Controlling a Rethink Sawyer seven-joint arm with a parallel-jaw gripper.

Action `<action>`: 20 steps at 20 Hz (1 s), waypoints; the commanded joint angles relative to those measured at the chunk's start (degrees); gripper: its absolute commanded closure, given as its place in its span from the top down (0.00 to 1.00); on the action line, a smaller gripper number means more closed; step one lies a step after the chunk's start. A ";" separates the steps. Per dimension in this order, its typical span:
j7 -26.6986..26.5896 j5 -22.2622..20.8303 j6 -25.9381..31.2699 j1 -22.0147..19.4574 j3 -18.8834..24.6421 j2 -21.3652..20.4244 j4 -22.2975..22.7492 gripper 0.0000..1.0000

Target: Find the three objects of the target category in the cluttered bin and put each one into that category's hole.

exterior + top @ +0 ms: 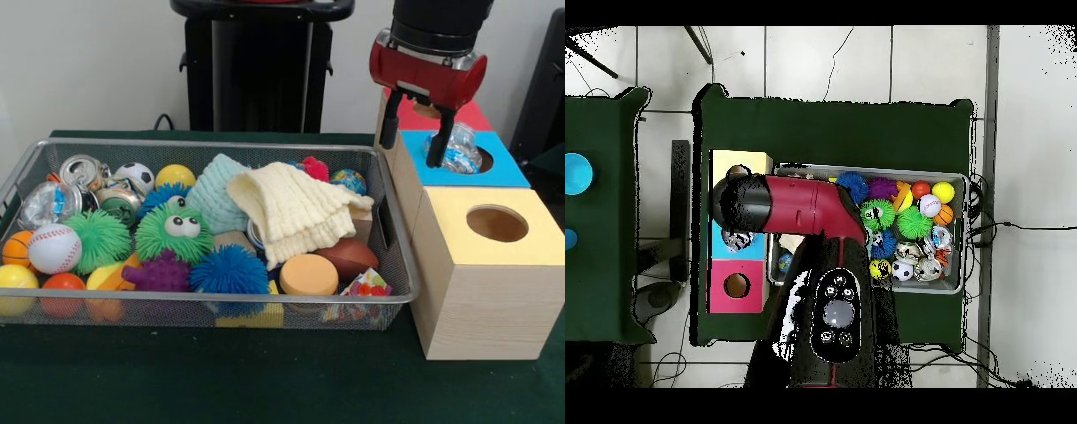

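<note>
Pincer (413, 140) spread open, empty, above crushed bottle (455, 150) in blue hole (481, 159)

Even, soft light fills the front view, with no hard-edged shadows anywhere. The wire bin (212, 150) serves as landmark: below it the dark green worktop (265, 380) stays dim and flat, and only a faint shadow lies under the bin's front rim. Behind the bin the pale wall (88, 62) is bright but not blown out. Inside the bin at its left end, the crushed cans (84, 172) carry small glints. To the right of the bin, the clear plastic bottle (455, 150) on the blue box top shows white highlights. Detail is slightly soft throughout. In the overhead view the floor tiles (865, 60) beyond the bin look bright, the worktop cloth very dark.
</note>
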 commanded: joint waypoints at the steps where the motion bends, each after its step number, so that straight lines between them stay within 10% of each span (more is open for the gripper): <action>1: -0.15 -1.96 -0.11 0.85 4.69 -1.10 3.79 1.00; 20: -3.13 -2.57 -1.26 -0.87 6.68 -3.10 4.71 1.00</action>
